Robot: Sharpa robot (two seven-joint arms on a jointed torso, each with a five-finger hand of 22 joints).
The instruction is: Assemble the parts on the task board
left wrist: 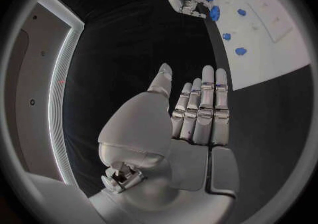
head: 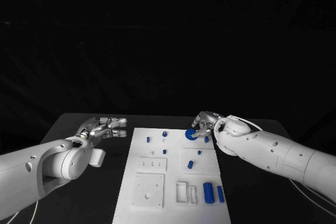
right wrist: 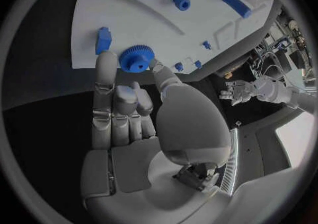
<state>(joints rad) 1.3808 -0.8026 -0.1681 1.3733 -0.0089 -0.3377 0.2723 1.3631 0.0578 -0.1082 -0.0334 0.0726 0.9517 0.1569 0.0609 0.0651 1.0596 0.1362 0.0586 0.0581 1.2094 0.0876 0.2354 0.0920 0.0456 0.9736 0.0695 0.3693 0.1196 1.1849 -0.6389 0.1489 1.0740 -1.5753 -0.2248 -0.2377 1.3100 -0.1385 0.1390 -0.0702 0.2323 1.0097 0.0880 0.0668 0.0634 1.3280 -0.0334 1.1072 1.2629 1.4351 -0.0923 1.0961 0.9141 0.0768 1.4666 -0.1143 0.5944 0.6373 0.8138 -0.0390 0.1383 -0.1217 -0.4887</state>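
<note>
Right hand (head: 205,123) (gear (head: 190,133) pinched) crowds board's (head: 175,204) far edge.

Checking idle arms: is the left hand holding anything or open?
Open. The left hand has its fingers straight and spread with nothing in them, hovering over the black table beside the task board.

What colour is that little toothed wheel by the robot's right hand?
Blue. The toothed wheel shows best in the right wrist view, at the right hand's fingertips.
</note>
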